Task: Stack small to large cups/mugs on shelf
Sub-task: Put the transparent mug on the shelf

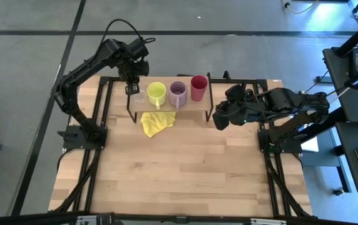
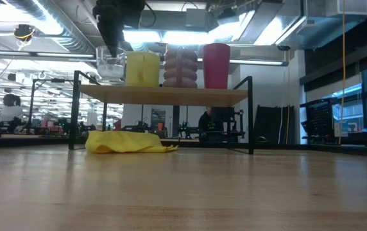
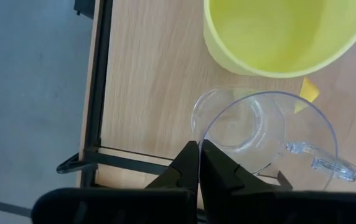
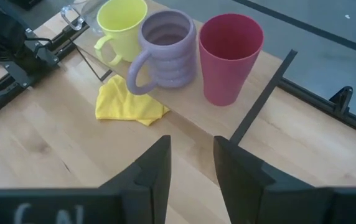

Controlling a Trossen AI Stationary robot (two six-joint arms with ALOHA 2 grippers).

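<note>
The shelf [image 1: 166, 107] stands toward the far edge of the table [image 1: 185, 169], and all four vessels sit on it in a single row. At the shelf's left end is the tiny clear glass [image 1: 139, 95]; just beside it comes the lime-yellow mug [image 1: 156, 94], then the lilac mug [image 1: 178, 94], then the taller red cup [image 1: 198, 87] nearest the shelf's right end. In the low view all four stand upright on the board, close together.

The left claw [image 3: 199, 163] is at the shelf's left end, directly over the clear glass, with its two fingers pressed together against the near part of the glass's rim; whether the thin rim is pinched between them cannot be told for sure, but they appear clamped on it.

The right claw [image 4: 190, 163] hangs just beyond the shelf's right end, over the table, fingers apart and holding nothing.

A crumpled yellow cloth [image 1: 155, 122] lies on the table under and just in front of the shelf, below the lime-yellow mug
</note>
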